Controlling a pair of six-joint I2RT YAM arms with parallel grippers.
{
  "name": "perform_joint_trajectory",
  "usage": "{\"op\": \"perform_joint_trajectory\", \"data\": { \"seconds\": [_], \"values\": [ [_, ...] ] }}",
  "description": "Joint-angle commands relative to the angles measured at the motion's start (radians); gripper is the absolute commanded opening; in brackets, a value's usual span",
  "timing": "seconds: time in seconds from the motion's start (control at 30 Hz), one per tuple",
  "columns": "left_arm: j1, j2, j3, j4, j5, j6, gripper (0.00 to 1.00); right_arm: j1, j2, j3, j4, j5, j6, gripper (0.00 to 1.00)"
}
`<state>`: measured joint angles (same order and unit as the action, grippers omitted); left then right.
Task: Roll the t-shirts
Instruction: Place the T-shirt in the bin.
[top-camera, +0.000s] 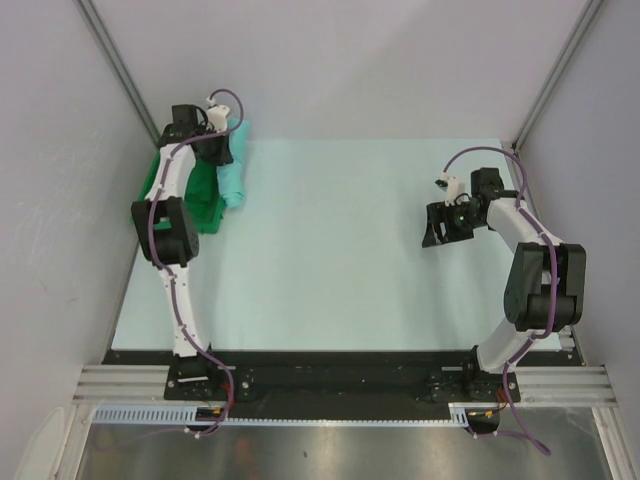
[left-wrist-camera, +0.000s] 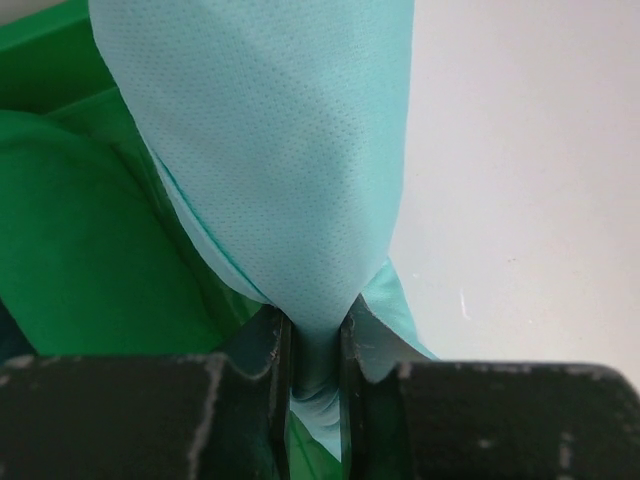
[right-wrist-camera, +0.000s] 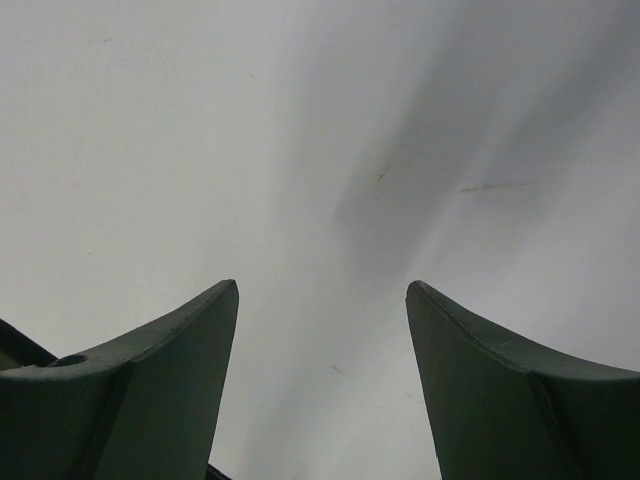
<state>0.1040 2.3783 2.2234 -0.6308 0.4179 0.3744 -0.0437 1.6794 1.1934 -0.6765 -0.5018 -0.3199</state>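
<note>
At the far left of the pale table (top-camera: 330, 250), a mint-aqua t-shirt (left-wrist-camera: 290, 150) is gripped by the left claw (left-wrist-camera: 315, 345), whose jaws are drawn nearly together on a narrow gather of the thin cloth. From that pinch the shirt is seen fanning out in a bunched length, just beside green cloth (left-wrist-camera: 90, 260) at the table's left edge. Whether its far end is resting on the table cannot be told. Well apart from the shirt, on the right side, the right claw (right-wrist-camera: 320, 330) is held over the table with its jaws spread wide and nothing between them.
</note>
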Motion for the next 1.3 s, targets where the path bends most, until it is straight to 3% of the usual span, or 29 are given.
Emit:
{"op": "perform_joint_trajectory", "data": {
  "seconds": [0.0, 0.33, 1.27],
  "values": [
    [0.025, -0.131, 0.010, 0.002, 0.045, 0.009, 0.00, -0.005, 0.013, 0.023, -0.008, -0.004, -0.015, 0.73],
    [0.033, -0.162, -0.048, 0.019, -0.071, 0.052, 0.00, -0.004, 0.031, 0.021, -0.006, -0.012, -0.008, 0.73],
    [0.051, 0.078, -0.063, 0.049, -0.120, 0.061, 0.00, -0.005, 0.071, 0.006, -0.014, -0.021, -0.027, 0.72]
  ]
}}
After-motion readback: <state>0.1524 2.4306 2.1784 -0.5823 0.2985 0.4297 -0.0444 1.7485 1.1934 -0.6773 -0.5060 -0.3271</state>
